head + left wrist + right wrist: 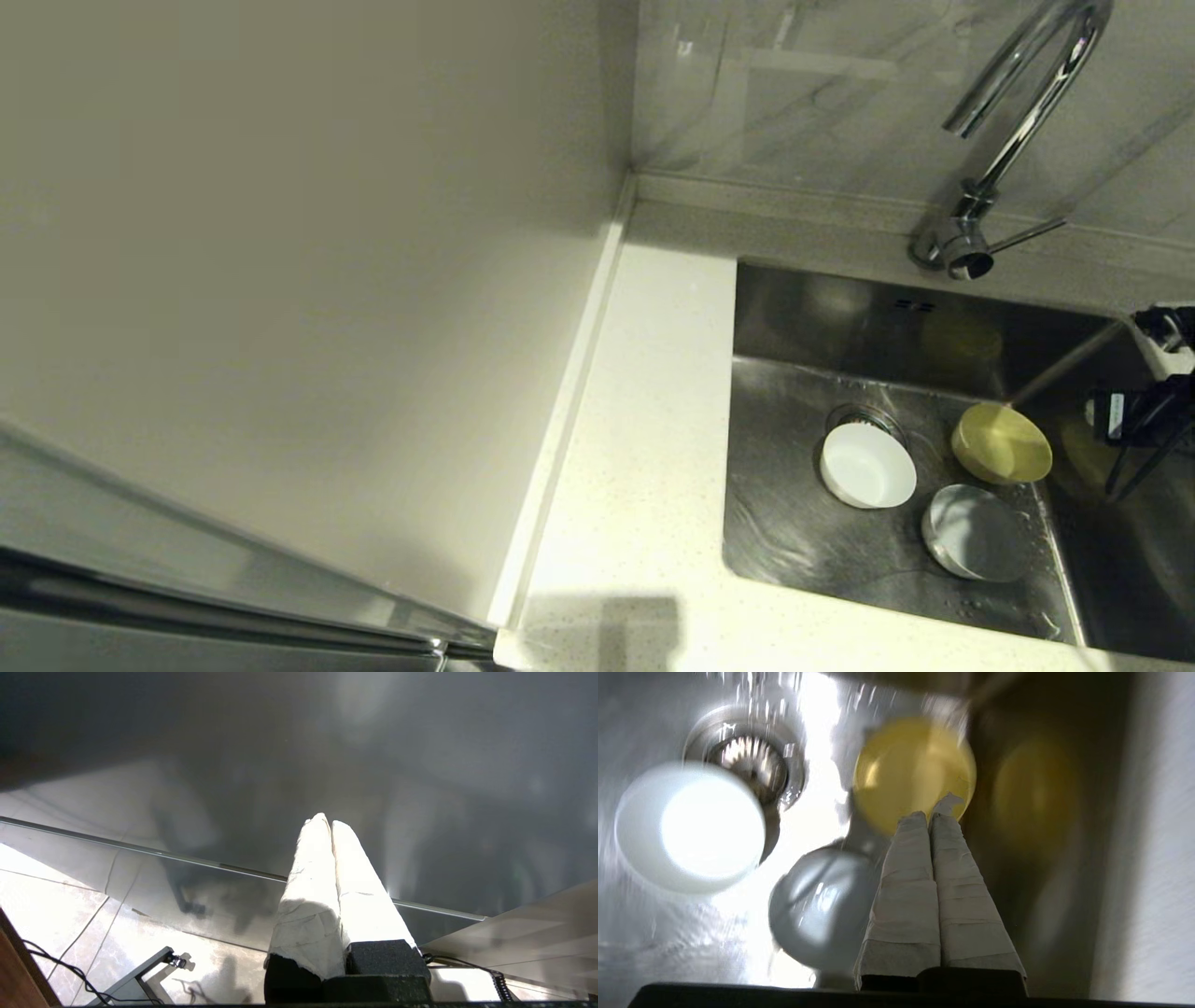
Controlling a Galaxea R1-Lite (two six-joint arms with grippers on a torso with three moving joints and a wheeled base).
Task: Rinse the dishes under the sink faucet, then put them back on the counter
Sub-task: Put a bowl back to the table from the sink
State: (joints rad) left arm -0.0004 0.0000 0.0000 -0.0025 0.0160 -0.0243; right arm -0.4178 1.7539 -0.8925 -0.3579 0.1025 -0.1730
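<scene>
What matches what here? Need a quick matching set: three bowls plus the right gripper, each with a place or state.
Things:
1. white bowl
2. yellow bowl
3. bluish bowl
4. right gripper

Places or states:
A. shut, holding nothing
B. partly over the drain
C. nearest the sink's front edge
D. by the sink's right wall

Pairs: 1-B, 2-D, 3-C, 4-A
</scene>
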